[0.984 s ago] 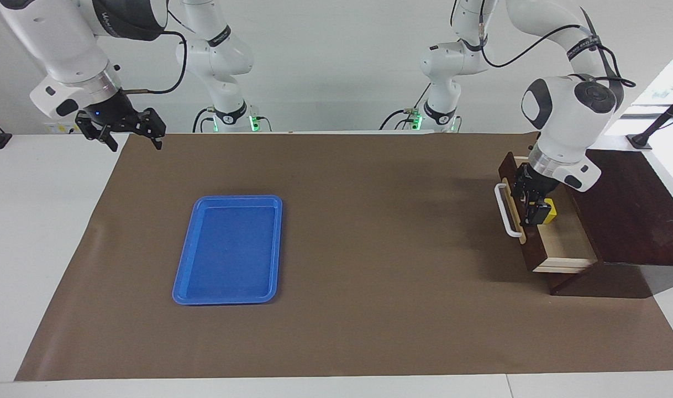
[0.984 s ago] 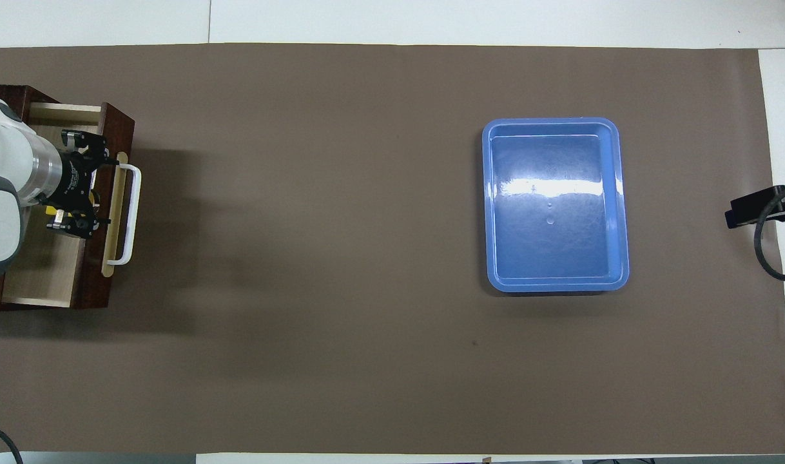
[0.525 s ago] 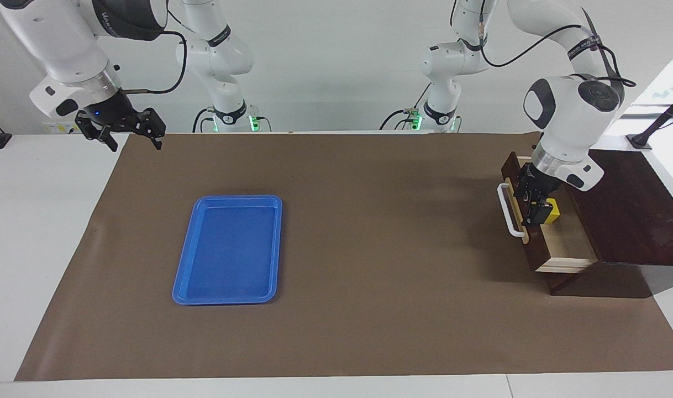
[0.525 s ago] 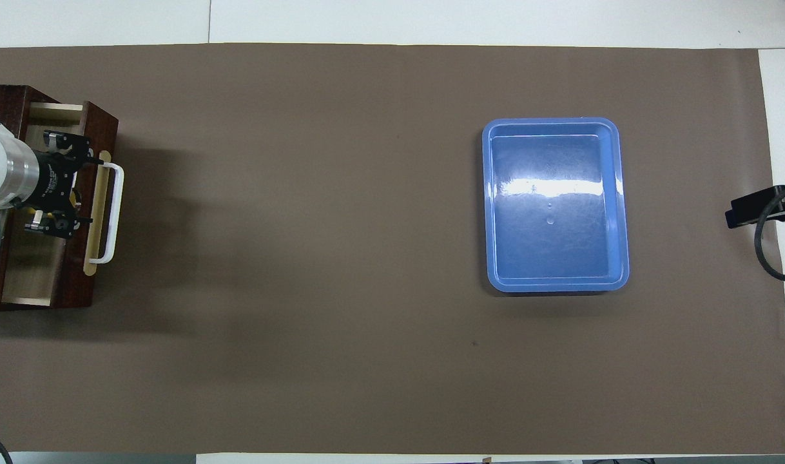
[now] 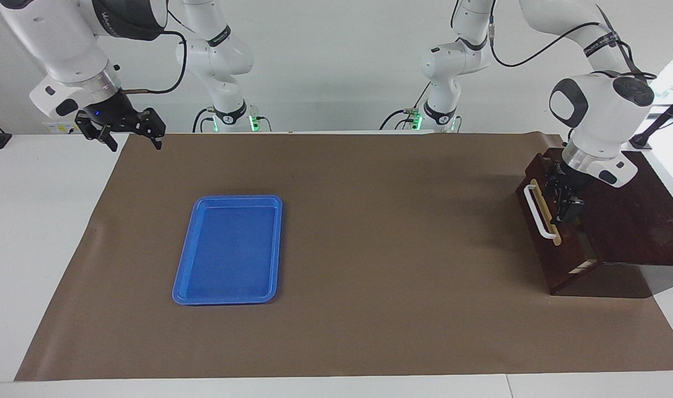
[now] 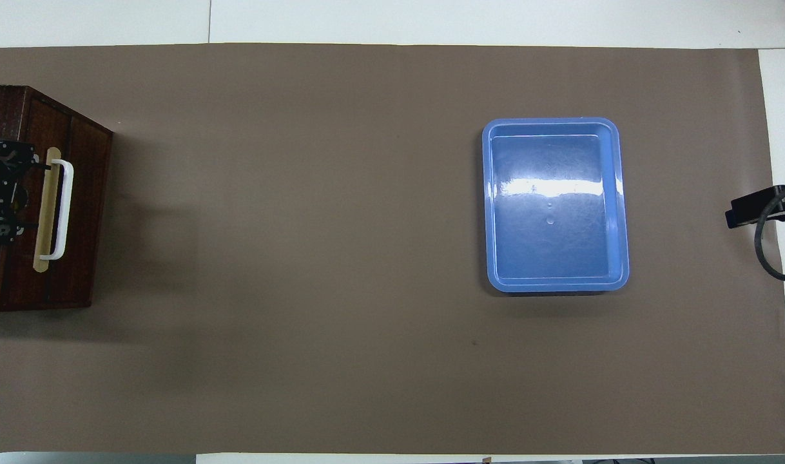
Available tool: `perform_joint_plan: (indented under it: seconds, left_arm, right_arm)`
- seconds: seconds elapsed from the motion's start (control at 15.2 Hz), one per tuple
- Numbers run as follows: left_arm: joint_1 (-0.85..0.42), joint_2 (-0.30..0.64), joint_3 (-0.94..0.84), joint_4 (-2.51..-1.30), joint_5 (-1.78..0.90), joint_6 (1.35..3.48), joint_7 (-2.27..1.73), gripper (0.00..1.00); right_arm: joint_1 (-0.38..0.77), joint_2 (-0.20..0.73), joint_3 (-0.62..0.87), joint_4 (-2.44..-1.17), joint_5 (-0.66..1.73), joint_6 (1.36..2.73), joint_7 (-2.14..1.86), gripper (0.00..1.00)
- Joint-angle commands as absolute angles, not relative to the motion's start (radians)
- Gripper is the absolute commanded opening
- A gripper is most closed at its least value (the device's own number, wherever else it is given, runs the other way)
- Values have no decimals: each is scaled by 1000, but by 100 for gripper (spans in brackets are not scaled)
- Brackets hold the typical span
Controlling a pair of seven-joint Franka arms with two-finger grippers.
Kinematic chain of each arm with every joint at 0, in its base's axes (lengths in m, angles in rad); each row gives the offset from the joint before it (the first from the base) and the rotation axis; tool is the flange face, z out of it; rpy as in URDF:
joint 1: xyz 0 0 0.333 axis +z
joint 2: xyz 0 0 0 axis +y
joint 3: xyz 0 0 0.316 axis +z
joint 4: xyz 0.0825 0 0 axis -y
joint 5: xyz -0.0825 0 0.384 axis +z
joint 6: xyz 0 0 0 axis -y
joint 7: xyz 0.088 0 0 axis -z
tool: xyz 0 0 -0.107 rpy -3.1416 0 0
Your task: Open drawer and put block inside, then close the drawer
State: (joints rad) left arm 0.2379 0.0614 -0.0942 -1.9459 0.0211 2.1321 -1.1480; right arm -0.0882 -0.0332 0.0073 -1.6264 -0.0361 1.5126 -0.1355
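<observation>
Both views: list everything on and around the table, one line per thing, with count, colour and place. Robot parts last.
Table cover: one, brown, spread over most of the white table.
Tray: one, blue, flat on the cover toward the right arm's end of the table; nothing in it.
Wooden box: one, dark brown, at the left arm's end of the table.
Drawer: one, dark brown front, white bar handle on a tan strip, in the box; almost fully shut, a thin pale edge showing.
Block: none in view.
Left gripper: one, black, at the drawer's top edge, just above the handle.
Right gripper: one, black, open, waiting over the cover's edge at the right arm's end.
</observation>
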Motion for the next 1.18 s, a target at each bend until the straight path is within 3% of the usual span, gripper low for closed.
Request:
perform_joint_plan:
  seconds: [0.0, 0.33, 0.72, 1.11]
  left_arm:
    - [281, 48, -90, -1967, 48, 2157, -1089, 100]
    - [241, 43, -94, -1942, 46, 2128, -1103, 100]
    - [141, 0, -103, -1822, 46, 1922, -1054, 100]
    - [107, -32, -104, -1749, 46, 1786, -678, 100]
  right_arm:
    - [-98, -44, 17, -1631, -20, 1516, -121, 100]
    - [-98, -44, 17, -1631, -20, 1516, -121, 100]
    - [-98, -44, 17, -1631, -20, 1516, -121, 100]
    - [-98, -44, 17, -1631, -21, 1516, -121, 100]
